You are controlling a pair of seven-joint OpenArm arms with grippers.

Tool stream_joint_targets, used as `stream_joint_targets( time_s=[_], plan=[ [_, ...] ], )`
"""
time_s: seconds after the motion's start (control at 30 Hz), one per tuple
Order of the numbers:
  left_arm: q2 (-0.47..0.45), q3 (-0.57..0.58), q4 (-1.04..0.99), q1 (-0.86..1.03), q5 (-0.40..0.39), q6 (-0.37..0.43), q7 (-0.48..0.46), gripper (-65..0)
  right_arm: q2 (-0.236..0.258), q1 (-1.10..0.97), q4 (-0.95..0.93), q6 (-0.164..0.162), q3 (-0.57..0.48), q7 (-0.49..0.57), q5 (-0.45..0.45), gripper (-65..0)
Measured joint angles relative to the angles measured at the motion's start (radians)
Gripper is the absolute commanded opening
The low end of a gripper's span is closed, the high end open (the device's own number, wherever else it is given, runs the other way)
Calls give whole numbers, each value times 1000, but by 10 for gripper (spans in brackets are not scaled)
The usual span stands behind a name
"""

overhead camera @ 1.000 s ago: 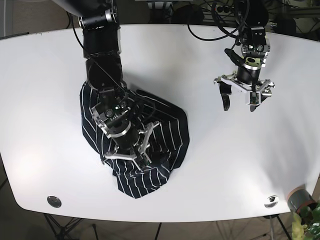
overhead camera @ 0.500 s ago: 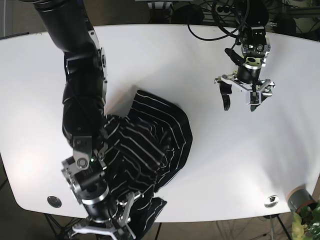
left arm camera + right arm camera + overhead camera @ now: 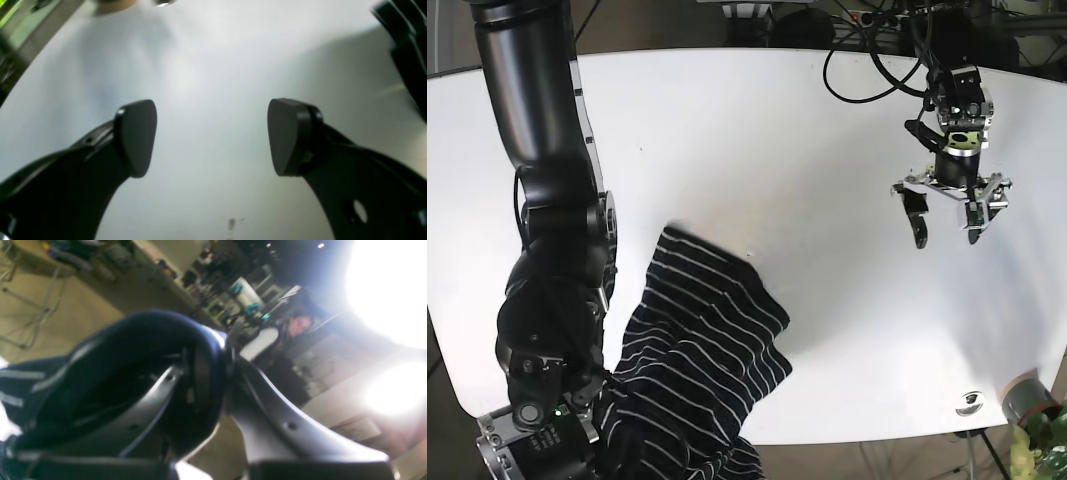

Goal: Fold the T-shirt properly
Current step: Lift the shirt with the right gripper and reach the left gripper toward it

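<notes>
While the right arm reaches off the lower left of the base view: its claw [image 3: 213,396] is clenched on a dark fold of the T-shirt [image 3: 702,370].
T-shirt: navy with thin white stripes, spread from the middle left of the base view down to the bottom edge; its upper corner lies on the worktop [image 3: 757,140], its lower part runs over the near edge toward the right arm.
T-shirt in the right wrist view: a dark rounded bulge of cloth fills the left and centre of the frame, wrapped over the finger on the left, with pale stripes at the far left.
Right claw: fingers drawn together at the frame's centre with cloth pinched between them; the picture is blurred, so finer detail cannot be told.
Behind the right claw: a blurred room, with a strong glare in the upper right of the frame.
Left claw [image 3: 946,215]: released, jaws spread wide, hanging at the upper right of the base view over bare worktop and well apart from the T-shirt.
Left claw in the left wrist view [image 3: 211,136]: two dark pads [image 3: 136,136] stand well apart at mid-height, with only white worktop between them.
Worktop: white, rounded corners, one small round metal fitting in sight near the lower edge in the base view.
Lower right corner of the base view: a small pot [image 3: 1025,398] with green leaves beside the worktop's edge.
</notes>
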Motion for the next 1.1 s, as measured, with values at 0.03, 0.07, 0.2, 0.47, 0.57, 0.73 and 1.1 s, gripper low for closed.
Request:
stream_joint_targets(
  time_s=[0.03, 0.07, 0.2, 0.47, 0.57, 0.73, 1.1],
  plan=[
    [3, 14, 6, 1, 0, -10, 0, -157, -1, 13, 0, 6, 0, -11, 2, -626],
    [5, 29, 14, 4, 0, -38, 2, -157, -5, 27, 0, 6, -1, -27, 5, -626],
    [10, 85, 23, -4, 0, -136, 3, -153, -7, 68, -15, 5, 0, -30, 10, -626],
    [9, 252, -22, -79, 5, -142, 0, -31, -5, 77, -49, 6, -1, -36, 7, -626],
    [13, 298, -81, -123, 5, -101, 3, -26, -5, 77, -48, 5, 0, -34, 6, -626],
    [6, 412, -222, -238, 9, 19, 3, -26, -1, 67, -49, 6, 0, -37, 0, -626],
    [34, 685, -538, -507, -7, 28, -5, -31, -2, 18, -49, 5, 0, -33, 3, -626]
  ],
)
